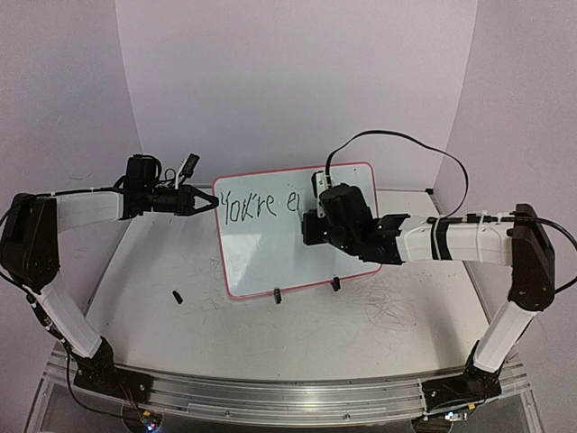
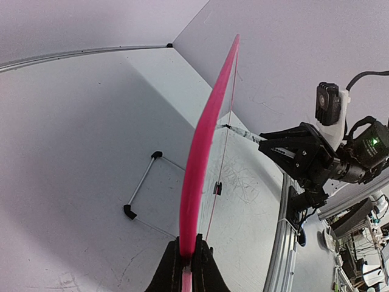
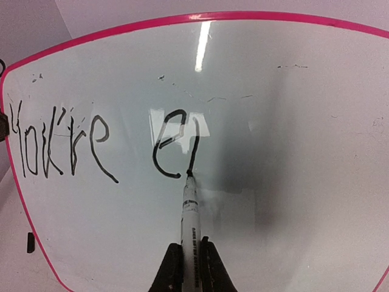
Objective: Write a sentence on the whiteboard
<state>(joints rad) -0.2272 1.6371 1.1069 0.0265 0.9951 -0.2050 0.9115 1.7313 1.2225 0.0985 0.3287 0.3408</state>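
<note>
The whiteboard point(image 1: 270, 248) stands upright on black clip feet in the middle of the table. It shows edge-on in the left wrist view point(image 2: 206, 140) and fills the right wrist view point(image 3: 292, 121). The sentence point(image 3: 61, 149) reads "You're e" plus one downstroke in black. My left gripper point(image 2: 189, 255) is shut on the board's pink left rim. My right gripper point(image 3: 191, 261) is shut on a white marker point(image 3: 190, 219), its tip touching the board at the foot of the downstroke. My right gripper point(image 1: 317, 194) hides part of the board's right half in the top view.
A small black cap-like piece point(image 1: 178, 295) lies on the table left of the board. The board's wire stand point(image 2: 143, 188) rests behind it. Old marker scribbles point(image 1: 392, 307) mark the tabletop at the right. Purple walls close in on three sides.
</note>
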